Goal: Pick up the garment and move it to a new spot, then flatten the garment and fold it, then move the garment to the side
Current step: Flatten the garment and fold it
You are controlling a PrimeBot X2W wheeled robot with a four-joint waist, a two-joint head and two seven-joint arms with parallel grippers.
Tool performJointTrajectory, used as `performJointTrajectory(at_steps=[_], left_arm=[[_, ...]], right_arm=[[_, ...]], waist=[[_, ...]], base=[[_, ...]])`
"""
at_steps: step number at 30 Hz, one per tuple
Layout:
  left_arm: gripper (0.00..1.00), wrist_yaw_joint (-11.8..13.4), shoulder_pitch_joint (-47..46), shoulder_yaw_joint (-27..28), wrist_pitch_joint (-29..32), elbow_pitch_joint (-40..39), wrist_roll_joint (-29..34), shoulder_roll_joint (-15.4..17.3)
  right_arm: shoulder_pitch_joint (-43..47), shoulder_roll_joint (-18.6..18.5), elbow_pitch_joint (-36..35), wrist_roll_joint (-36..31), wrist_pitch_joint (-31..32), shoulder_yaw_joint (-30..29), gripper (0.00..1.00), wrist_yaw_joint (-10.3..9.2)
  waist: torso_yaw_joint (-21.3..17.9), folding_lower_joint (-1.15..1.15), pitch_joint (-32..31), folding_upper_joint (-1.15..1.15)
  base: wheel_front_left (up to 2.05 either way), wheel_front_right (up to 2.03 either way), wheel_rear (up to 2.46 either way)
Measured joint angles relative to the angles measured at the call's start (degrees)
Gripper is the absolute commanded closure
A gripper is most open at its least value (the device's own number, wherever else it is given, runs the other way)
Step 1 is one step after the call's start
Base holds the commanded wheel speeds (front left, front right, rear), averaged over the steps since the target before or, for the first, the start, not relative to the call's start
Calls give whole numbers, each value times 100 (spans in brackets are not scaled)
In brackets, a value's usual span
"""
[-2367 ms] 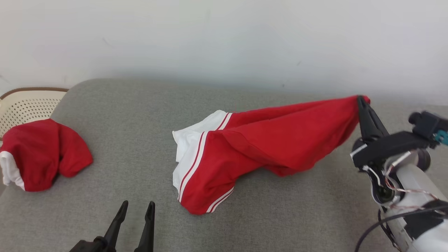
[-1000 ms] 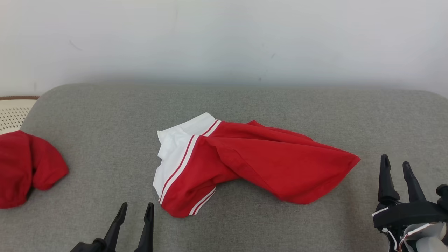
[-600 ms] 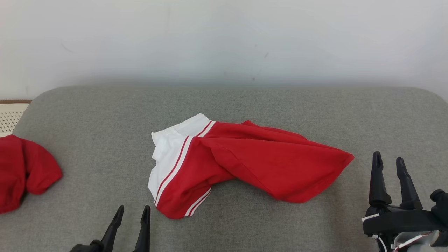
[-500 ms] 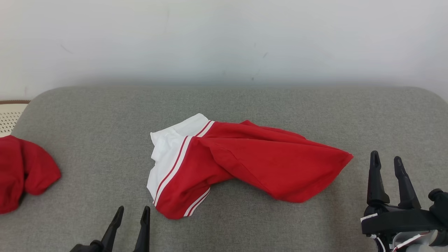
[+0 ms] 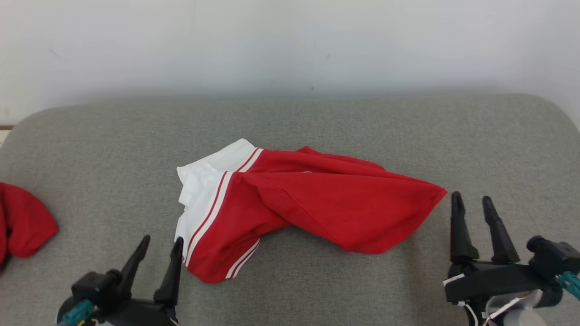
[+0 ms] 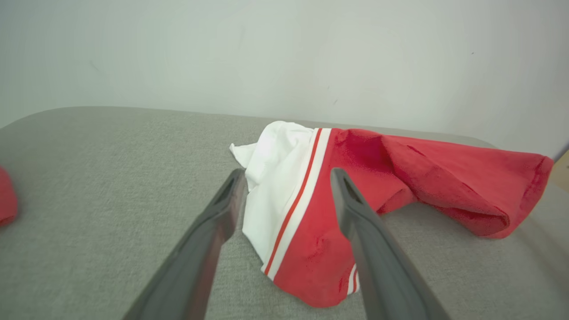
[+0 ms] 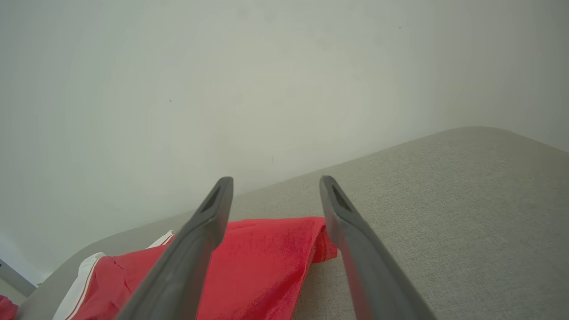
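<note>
A crumpled red fabric garment with a white striped band (image 5: pixel 317 203) is seen lying in the middle of a grey upholstered cushion (image 5: pixel 344 122). Its white end is turned to the left and its red corner is stretched to the right. The left gripper (image 5: pixel 163 239) is held low at the near left, fingers pointed toward the far white wall (image 5: pixel 290 40). Its jaws are spread wide and empty, one fingertip just beside the white edge; contact cannot be told. The right gripper (image 5: pixel 471 197) is held at the near right, fingers likewise pointed far, jaws wide apart with nothing gripped, just beside the red corner. A second red cloth bundle (image 5: pixel 25 222) is seen at the cushion's left edge, well apart.
</note>
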Motion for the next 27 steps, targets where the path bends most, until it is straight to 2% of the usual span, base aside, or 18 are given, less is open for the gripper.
performJointTrajectory(at_steps=[8,15,19,24,27], left_arm=[[0,-280,-770,-13,90,668,-25,120],[0,-617,-1438,-137,258,1284,-66,248],[0,-851,-1848,-359,467,1615,-56,563],[0,-938,-2263,-714,829,1646,-407,1066],[0,-940,-2377,-1127,1073,1404,-996,1276]], right_arm=[[-154,27,123,-93,-35,550,0,0],[-269,33,253,-109,-93,722,0,0],[-429,27,300,-121,-87,901,0,0],[-498,38,397,-122,-151,1069,0,0],[-498,48,464,-85,-179,1131,0,0]], waist=[[-265,0,232,0],[-437,0,415,0],[-548,0,498,0],[-692,1,553,0],[-742,0,554,0]], base=[[0,0,0],[0,0,0],[0,0,0],[0,0,0],[0,0,0]])
